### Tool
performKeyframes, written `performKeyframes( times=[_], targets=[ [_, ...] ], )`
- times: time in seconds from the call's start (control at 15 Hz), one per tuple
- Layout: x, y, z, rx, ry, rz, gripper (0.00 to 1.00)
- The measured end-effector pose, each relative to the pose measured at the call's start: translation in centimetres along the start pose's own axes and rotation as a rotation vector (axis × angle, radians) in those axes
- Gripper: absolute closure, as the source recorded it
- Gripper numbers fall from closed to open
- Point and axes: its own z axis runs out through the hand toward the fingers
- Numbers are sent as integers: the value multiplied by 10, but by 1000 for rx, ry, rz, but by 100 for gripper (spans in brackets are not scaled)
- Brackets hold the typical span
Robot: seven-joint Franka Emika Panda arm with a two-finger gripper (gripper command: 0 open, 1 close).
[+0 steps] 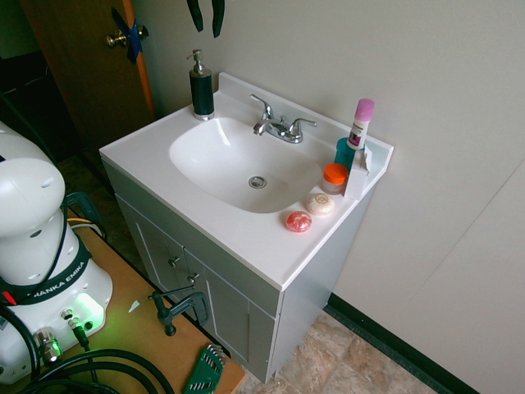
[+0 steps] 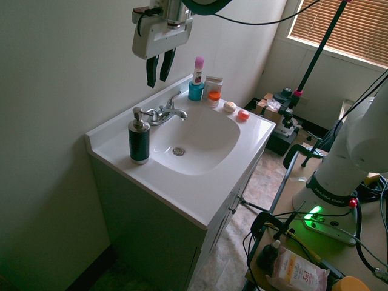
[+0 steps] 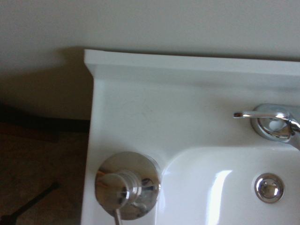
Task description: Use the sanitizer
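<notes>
The sanitizer (image 1: 201,86) is a small dark pump bottle with a silver head, standing upright on the back corner of the white sink counter (image 1: 246,238), beside the faucet. It also shows in the second exterior view (image 2: 139,140). In the wrist view I look straight down on the sanitizer's silver pump top (image 3: 127,187). My gripper (image 2: 156,82) hangs high above the counter, over the strip between the bottle and the faucet, fingers pointing down. Its tips (image 1: 207,31) stand apart with nothing between them, so it is open and well clear of the bottle.
A chrome faucet (image 1: 279,127) sits behind the basin (image 1: 246,160). At the far corner stand a white tube with a pink cap (image 1: 360,123) in a teal cup, an orange-lidded jar (image 1: 334,176) and two round soaps (image 1: 308,213). The wall runs close behind the counter.
</notes>
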Motion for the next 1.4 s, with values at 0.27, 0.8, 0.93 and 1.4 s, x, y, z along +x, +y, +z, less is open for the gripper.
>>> performKeyframes(
  times=[0.27, 0.8, 0.93, 1.4],
  targets=[
    [-2, -23, 7, -15, -21, -19, 100],
    [-12, -48, 49, -70, -49, -36, 100],
    [-13, -49, 56, -81, -57, -38, 100],
    [-22, -52, 63, -97, -52, -41, 100]
  ],
)
